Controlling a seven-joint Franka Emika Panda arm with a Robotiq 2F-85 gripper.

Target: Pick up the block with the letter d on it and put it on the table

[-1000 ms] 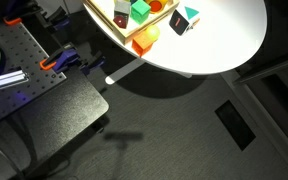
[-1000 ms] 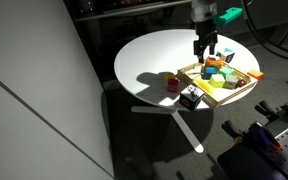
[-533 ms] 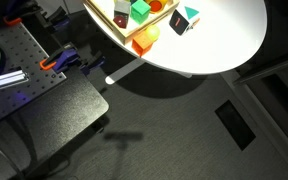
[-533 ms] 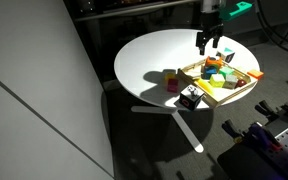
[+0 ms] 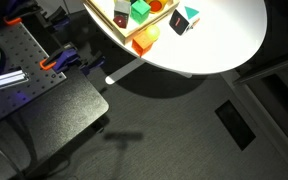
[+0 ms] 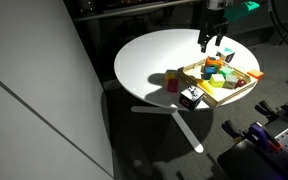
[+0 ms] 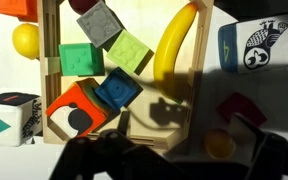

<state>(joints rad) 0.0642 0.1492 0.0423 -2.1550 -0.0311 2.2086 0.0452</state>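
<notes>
The gripper point(image 6: 212, 42) is hanging above the far side of the wooden tray point(image 6: 246, 82) on the round white table point(image 6: 149, 55), its fingers standing apart and holding nothing. No letter d is legible to me from here; it may be the blue block point(image 7: 117, 92) lying in the tray among the other blocks. If so, it is sitting below the fingers and toward the tray's middle.

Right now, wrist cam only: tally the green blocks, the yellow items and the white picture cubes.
Green blocks: 2
Yellow items, a banana and a ball: 2
White picture cubes: 2
Total: 6
</notes>
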